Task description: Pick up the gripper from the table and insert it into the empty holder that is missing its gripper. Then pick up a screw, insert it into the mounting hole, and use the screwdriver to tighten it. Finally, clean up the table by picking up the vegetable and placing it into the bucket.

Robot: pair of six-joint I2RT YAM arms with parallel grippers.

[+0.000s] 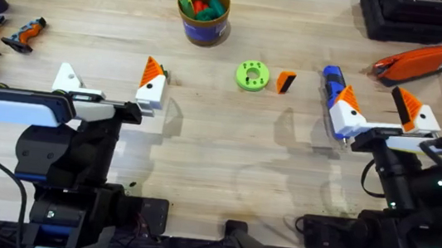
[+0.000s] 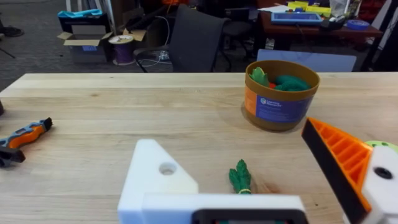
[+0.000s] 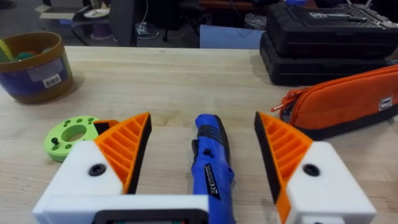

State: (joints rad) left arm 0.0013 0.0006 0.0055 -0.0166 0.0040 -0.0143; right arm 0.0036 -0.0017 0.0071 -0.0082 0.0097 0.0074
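Note:
The loose orange gripper (image 1: 285,82) with its black face lies on the table just right of the green disc (image 1: 252,76). My left gripper (image 1: 108,86) stands open. Its left finger is the bare white holder (image 1: 66,79) (image 2: 158,177), and its other finger carries an orange tip (image 1: 153,72). The small green vegetable (image 2: 240,177) lies on the wood between those fingers. My right gripper (image 1: 376,104) is open, both fingers orange-tipped, and hangs over the blue screwdriver (image 1: 331,76) (image 3: 211,165). The brown bucket (image 1: 203,12) (image 2: 280,99) stands at the back centre with toys inside.
An orange pouch (image 1: 420,63) and a black case (image 1: 408,16) sit at the back right. Small orange-and-black tools (image 1: 23,32) lie near the left edge. The green disc (image 3: 71,134) is close to my right gripper's left finger.

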